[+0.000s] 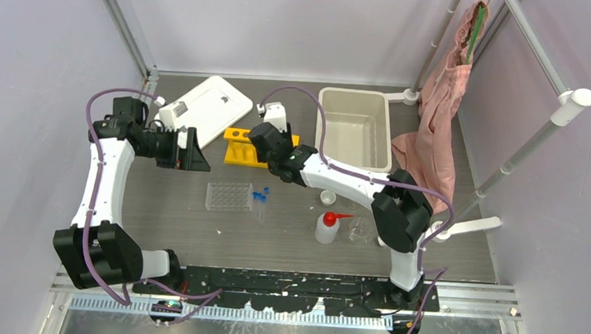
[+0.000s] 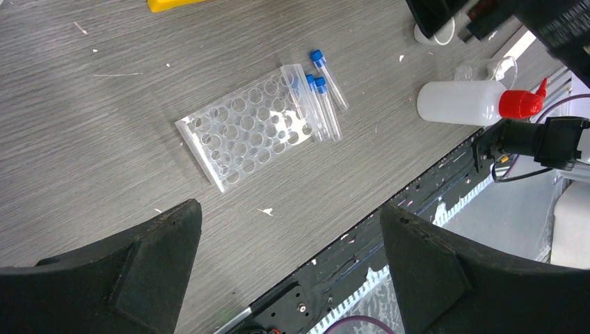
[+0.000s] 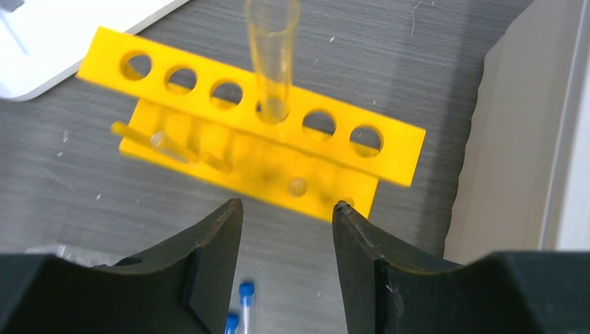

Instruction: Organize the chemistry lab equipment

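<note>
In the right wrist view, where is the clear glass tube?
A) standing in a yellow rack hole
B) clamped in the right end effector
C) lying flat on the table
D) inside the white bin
A: the clear glass tube stands upright in a hole of the yellow rack, apart from the open right end effector.

Grey table [image 1: 155, 224] carries yellow rack [image 1: 240, 155], clear tray [image 1: 227, 196], squeeze bottle [image 1: 326, 230].
</note>
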Controlling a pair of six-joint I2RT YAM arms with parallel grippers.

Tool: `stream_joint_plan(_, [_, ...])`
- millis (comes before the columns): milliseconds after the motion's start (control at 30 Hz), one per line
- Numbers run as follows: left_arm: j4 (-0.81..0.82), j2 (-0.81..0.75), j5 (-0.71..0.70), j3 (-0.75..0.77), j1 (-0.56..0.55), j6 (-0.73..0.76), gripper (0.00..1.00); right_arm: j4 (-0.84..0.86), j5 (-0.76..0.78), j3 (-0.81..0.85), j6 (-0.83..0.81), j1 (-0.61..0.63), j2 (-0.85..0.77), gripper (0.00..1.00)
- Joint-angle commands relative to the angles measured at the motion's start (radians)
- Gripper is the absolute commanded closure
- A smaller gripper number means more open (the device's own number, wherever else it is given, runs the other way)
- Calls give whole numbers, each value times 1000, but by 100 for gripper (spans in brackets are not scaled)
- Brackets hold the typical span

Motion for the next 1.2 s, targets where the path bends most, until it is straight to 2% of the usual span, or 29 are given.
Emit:
stream_joint_plan(0, [7, -25, -2, 28, 0, 10, 0, -92, 51, -12, 106, 40, -143, 47])
stream_joint_plan(100, [2, -31, 0, 29, 1, 9, 0, -135, -36, -56, 183, 51, -182, 57])
stream_joint_plan(200, [-5, -36, 0, 28, 0, 10, 0, -203, -148, -78, 243, 55, -179, 62])
stream_joint_plan(400, [-11, -48, 4, 25, 0, 3, 0, -298, -316, -54, 318, 64, -63, 73])
stream_joint_plan(800, [-13, -59, -3, 20, 1, 6, 0, -298, -348, -49, 338, 71, 54, 72])
stream_joint_plan(1167, [-10, -59, -10, 13, 1, 13, 0, -316, -307, -13, 333, 62, 118, 72])
